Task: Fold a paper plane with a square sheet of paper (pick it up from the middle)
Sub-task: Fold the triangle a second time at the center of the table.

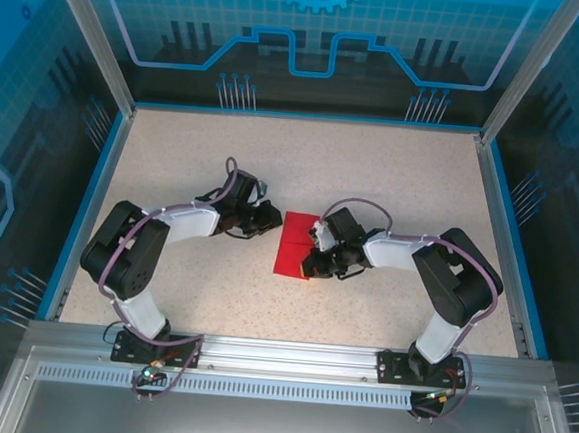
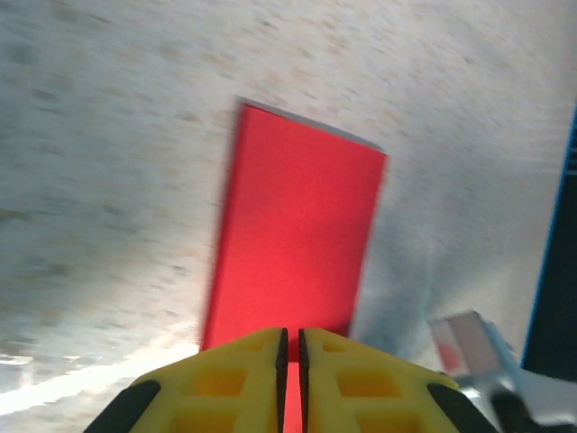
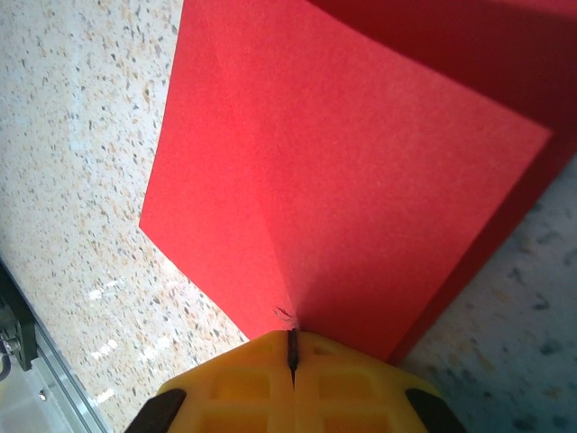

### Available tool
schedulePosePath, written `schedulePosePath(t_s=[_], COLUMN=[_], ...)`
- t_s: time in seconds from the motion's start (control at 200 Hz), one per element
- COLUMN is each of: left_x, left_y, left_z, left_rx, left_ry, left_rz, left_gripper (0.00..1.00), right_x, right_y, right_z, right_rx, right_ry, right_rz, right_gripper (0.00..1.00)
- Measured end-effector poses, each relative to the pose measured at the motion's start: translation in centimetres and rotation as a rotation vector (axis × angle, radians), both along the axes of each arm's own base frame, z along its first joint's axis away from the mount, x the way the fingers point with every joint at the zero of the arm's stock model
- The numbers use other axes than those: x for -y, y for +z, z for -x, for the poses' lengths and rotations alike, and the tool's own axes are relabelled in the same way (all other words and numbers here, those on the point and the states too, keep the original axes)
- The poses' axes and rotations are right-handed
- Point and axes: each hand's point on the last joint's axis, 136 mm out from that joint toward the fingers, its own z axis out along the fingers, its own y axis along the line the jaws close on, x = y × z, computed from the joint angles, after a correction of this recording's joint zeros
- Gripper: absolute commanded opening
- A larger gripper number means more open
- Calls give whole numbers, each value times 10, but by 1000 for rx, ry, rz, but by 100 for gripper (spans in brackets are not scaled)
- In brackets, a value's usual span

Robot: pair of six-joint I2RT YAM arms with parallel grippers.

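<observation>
Square sheet of paper (image 1: 295,245): bright red, folded over to an upright rectangle, two layers visible from the right wrist (image 3: 361,180).
Location: middle of the speckled table (image 1: 373,173), between the two grippers; lower layer flat on the surface.
Upper layer: raised at the near edge, with a crease running up from the pinch point.
Right gripper (image 1: 310,258): jaws pressed together on the sheet's right edge, red paper caught in the seam between the yellow fingers (image 3: 291,347).
Left gripper (image 1: 267,220): at the sheet's left edge, jaws narrow with a thin slit between them (image 2: 290,343); red showing in the slit.
Left grip: cannot tell whether paper is nipped or merely behind the fingers; view blurred.
Left wrist view of sheet (image 2: 293,234): plain rectangle, far corners square, lying flat.
</observation>
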Motion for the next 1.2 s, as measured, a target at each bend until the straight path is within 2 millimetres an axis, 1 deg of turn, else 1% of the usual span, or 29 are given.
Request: schedulePosePath(t_s=[0.115, 0.195, 0.33, 0.425, 0.58, 0.68, 0.745, 0.82, 0.905, 1.07, 1.2], left_x=[24, 34, 30, 28, 28, 27, 27, 25, 25, 25, 25], left_y=[0, -7, -31, -41, -48, -48, -48, -49, -50, -51, -51], left_z=[18, 28, 37, 38, 36, 35, 34, 34, 34, 34, 34], left_rx=[-15, -33, -88, -115, -126, -118, -116, -116, -118, -132, -137], left_ry=[-70, -100, -98, -91, -76, -70, -66, -61, -59, -48, -42], left_rz=[17, 21, -4, -14, -18, -21, -27, -34, -36, -33, -33], left_gripper=[11, 10, 9, 8, 8, 7, 7, 6, 6, 6, 6], right_x=[3, 3, 3, 0, -11, -21, -26, -29, -27, -20, -18], right_y=[1, 1, 3, 7, 22, 34, 37, 34, 25, 6, 2], right_z=[1, 0, 1, -1, -12, -26, -35, -44, -47, -38, -35], right_rx=[1, 0, -2, 2, 31, 61, 78, 91, 89, 44, 38], right_ry=[-5, -6, -5, -1, 7, 6, 9, 9, 16, 44, 63], right_rz=[14, 16, 14, 1, -39, -57, -58, -36, 0, 50, 58], right_gripper=[0, 0, 0, 0, 0, 0, 0, 0, 0, 0, 0])
